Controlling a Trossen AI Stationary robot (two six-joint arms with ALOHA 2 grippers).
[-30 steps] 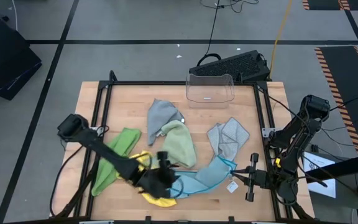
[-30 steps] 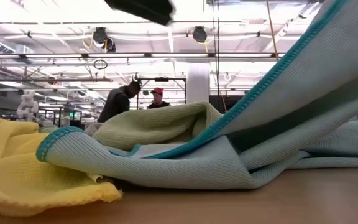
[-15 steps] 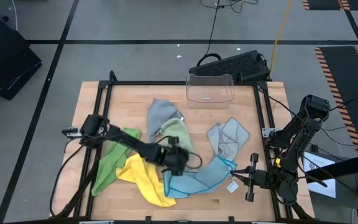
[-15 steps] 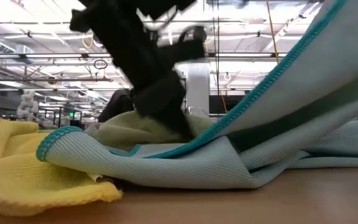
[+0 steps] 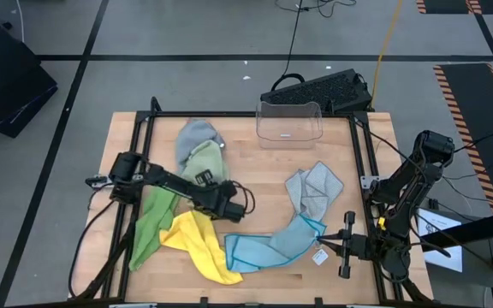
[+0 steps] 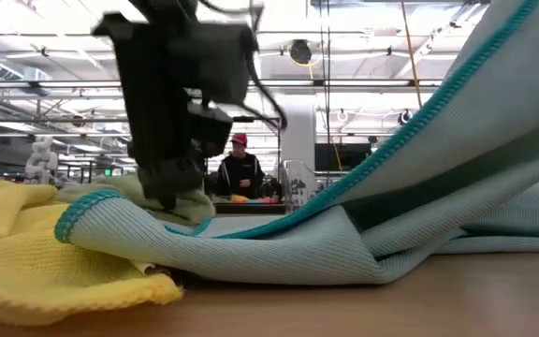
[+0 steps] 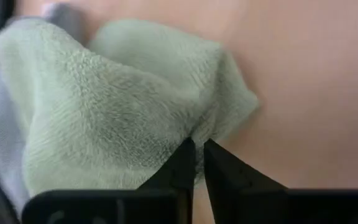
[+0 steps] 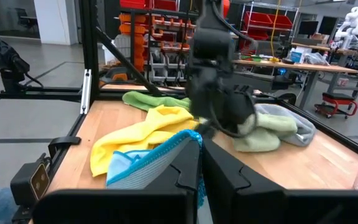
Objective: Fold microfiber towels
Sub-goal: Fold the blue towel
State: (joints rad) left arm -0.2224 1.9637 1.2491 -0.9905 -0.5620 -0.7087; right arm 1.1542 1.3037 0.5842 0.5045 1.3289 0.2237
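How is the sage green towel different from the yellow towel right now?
The sage green towel is bunched up on a grey towel, with the left tool shut on its edge; the yellow towel lies spread out and loose, with no tool on it. Sage sits farther up the table, yellow near the front edge. Both are unfolded.

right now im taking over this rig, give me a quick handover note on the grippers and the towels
Left gripper: fingers shut on the sage green towel, mid-table.
Right gripper: fingers shut on a corner of the light blue towel, at the right near edge.
Sage green lies over one grey towel; the other grey towel lies right of centre. Bright green towel and yellow towel lie crumpled, near left.
Done: no towel looks neatly folded.
Left: all six.
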